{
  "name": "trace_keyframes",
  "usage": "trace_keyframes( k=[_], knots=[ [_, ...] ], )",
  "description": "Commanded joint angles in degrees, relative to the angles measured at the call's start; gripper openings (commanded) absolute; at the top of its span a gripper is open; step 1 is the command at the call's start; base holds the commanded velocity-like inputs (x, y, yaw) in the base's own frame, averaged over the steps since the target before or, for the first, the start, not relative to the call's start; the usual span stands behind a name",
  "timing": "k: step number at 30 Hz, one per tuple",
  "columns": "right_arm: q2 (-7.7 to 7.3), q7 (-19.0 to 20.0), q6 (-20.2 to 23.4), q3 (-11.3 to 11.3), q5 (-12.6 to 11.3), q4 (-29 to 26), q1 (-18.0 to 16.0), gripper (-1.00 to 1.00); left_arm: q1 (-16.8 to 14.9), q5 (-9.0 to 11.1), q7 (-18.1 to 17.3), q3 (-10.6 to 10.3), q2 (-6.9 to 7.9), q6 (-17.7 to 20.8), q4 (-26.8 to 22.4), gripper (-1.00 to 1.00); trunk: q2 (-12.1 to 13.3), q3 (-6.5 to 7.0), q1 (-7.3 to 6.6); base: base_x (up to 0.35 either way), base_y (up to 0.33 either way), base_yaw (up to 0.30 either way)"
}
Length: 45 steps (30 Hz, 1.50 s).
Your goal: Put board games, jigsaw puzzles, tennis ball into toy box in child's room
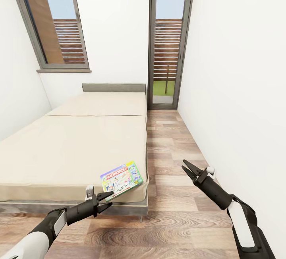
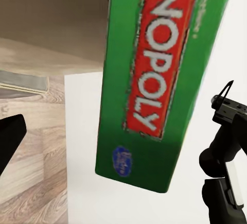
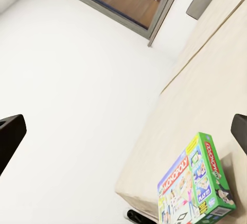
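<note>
One board game (image 1: 121,179), a green-edged Monopoly box with cartoon print, lies on the bed (image 1: 75,144) at its near right corner, partly over the edge. My left gripper (image 1: 108,199) is open, its fingertips right at the box's near corner; I cannot tell whether they touch it. The left wrist view has the box's green side with red lettering (image 2: 154,80) very close, one finger (image 2: 11,134) off to the side. My right gripper (image 1: 191,170) hovers open over the floor, to the right of the bed. In the right wrist view the box (image 3: 193,188) sits on the mattress corner.
A wood-plank floor strip (image 1: 174,164) runs between the bed and the white right wall (image 1: 238,92). A glass door (image 1: 167,45) stands at the far end and a window (image 1: 55,21) is above the bed's head. The mattress is bare apart from the box.
</note>
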Motion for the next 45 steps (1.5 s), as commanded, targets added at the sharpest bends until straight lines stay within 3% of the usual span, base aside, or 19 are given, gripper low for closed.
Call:
trace_keyframes(
  k=[1,45],
  knots=[
    [0.05,0.10,0.33,-0.11,-0.09,0.00,-0.04,1.00,-0.03,-0.01,-0.17,0.12,0.00,0.60,0.02,1.00,-0.02,-0.05,-0.01,0.003,0.000,0.000],
    [0.03,0.12,0.33,-0.17,-0.09,0.00,-0.03,1.00,-0.03,0.03,-0.18,0.12,0.07,0.59,0.03,1.00,-0.02,-0.05,-0.01,0.015,0.000,0.000]
  ],
)
